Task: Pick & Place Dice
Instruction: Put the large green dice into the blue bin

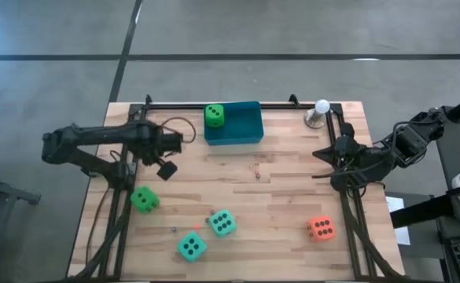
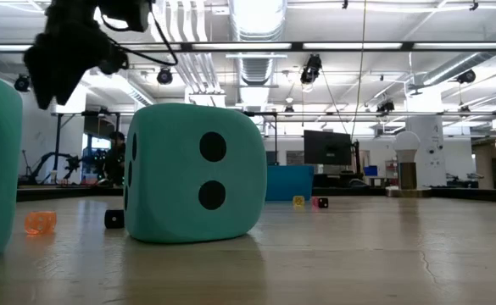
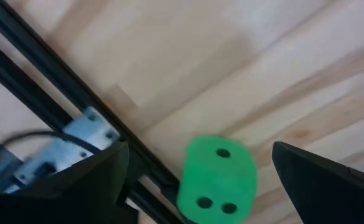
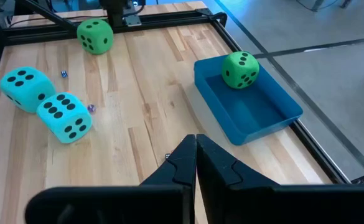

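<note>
Left tool, spread wide and empty, hangs above green die.

Two matte black jointed arms, looped black cables, wedge-shaped fingers

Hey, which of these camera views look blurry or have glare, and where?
Left wrist view: soft, smeared blur over the green die and the wood. Low view: the near teal die looms large, and bright ceiling lights wash out the top. High view: glare in the top-left corner of the floor, while the blue tray is evenly lit. Right wrist view: sharpest; blue glare beyond the table.
</note>
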Controlling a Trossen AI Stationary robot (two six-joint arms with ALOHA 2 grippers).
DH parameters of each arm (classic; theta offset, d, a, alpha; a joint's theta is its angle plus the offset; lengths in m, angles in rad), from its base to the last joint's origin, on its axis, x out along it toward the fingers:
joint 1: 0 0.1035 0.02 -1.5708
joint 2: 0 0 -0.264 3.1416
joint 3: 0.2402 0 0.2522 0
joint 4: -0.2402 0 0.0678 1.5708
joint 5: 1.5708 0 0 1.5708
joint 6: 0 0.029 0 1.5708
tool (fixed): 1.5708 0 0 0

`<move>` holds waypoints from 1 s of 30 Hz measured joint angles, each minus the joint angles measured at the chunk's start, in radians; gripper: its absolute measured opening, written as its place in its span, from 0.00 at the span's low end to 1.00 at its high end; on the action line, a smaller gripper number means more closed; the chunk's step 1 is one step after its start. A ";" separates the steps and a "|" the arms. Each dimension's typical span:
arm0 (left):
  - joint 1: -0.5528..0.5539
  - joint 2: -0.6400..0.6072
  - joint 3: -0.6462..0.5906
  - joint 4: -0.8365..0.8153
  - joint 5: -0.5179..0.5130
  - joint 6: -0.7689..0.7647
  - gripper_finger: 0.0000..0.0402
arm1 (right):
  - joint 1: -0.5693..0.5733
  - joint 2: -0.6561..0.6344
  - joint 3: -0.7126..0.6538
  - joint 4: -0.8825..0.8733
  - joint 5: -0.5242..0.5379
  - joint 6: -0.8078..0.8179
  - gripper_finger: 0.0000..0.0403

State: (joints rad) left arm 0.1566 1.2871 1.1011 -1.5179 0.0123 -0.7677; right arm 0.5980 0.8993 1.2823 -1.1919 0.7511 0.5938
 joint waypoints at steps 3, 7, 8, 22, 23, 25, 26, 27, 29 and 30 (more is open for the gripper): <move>-0.072 -0.005 -0.017 0.012 0.015 -0.080 0.99 | 0.000 0.000 0.000 0.000 0.000 0.000 0.02; -0.174 -0.001 -0.023 0.013 0.016 -0.212 0.99 | 0.000 0.000 0.000 0.000 0.000 0.000 0.02; -0.203 -0.001 -0.024 0.014 0.019 -0.257 0.99 | 0.000 0.000 0.000 0.000 0.000 0.000 0.02; -0.535 0.053 -0.144 0.169 0.146 -0.671 0.99 | 0.000 0.000 0.000 0.000 0.000 0.000 0.02; -0.545 0.053 -0.162 0.196 0.150 -0.687 0.99 | 0.000 0.000 0.000 0.000 0.000 0.000 0.02; -0.553 0.053 -0.192 0.251 0.155 -0.707 0.99 | 0.000 0.000 0.000 0.000 0.000 0.000 0.02; -0.553 0.053 -0.205 0.274 0.156 -0.707 0.99 | 0.000 0.000 0.000 0.000 0.000 0.000 0.02; -0.552 0.053 -0.216 0.295 0.155 -0.706 0.99 | 0.000 0.000 0.000 0.000 0.000 0.000 0.02; -0.552 0.053 -0.233 0.330 0.153 -0.703 0.99 | 0.000 0.000 0.000 0.000 0.000 0.000 0.02; -0.551 0.051 -0.240 0.341 0.150 -0.703 0.99 | 0.000 0.000 0.000 0.000 0.000 0.000 0.02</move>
State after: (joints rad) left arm -0.3945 1.3384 0.8610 -1.1771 0.1621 -1.4710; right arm 0.5979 0.8997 1.2819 -1.1919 0.7513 0.5939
